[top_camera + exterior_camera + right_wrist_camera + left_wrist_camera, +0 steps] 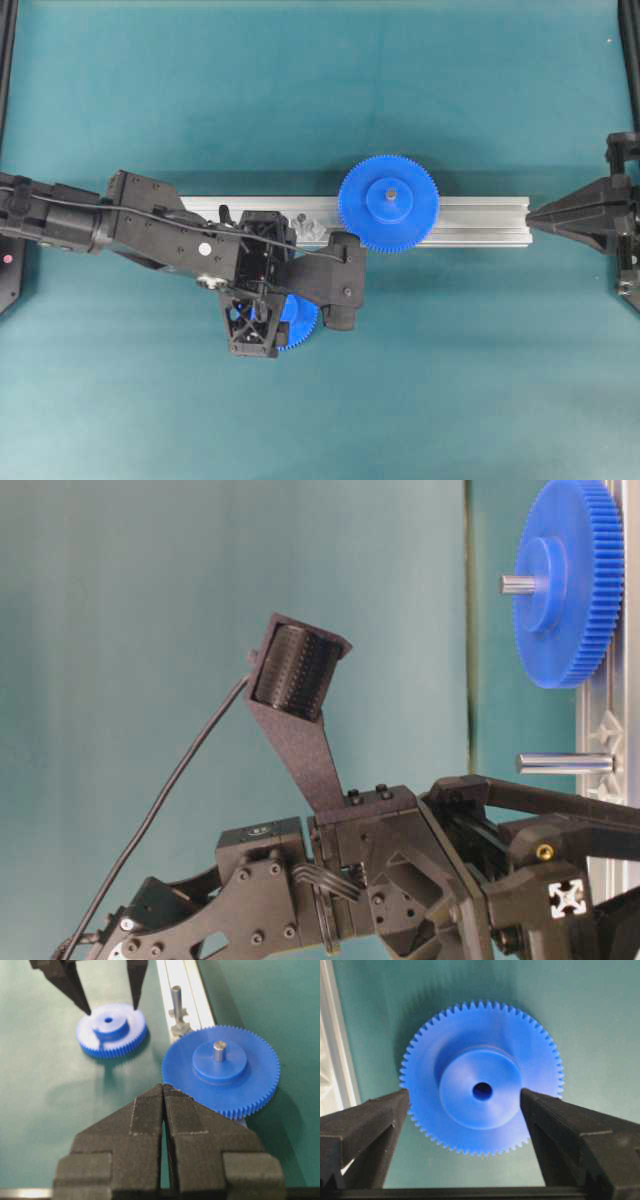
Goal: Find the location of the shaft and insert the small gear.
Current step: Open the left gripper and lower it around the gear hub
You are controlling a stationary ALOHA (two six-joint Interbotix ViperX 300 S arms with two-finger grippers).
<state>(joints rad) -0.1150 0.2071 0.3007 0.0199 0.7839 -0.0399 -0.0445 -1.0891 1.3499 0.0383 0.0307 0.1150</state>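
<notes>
The small gear [481, 1077], blue with a raised hub and a dark centre hole, lies flat on the green table. In the overhead view only its edge [300, 322] shows under the left arm. My left gripper [464, 1092] is open right above it, one finger on each side of the hub, not touching it; it also shows in the right wrist view [111, 1008]. The shaft [176, 997], a thin metal peg on a shiny bracket [179, 1027], stands bare on the rail. My right gripper [163, 1087] is shut and empty at the rail's right end [532, 215].
The larger blue gear [388, 203] with a grey pin at its centre sits on the aluminium rail [480, 215], right of the shaft. The left arm [150, 225] lies across the rail's left part. Black frame posts stand at the table's sides.
</notes>
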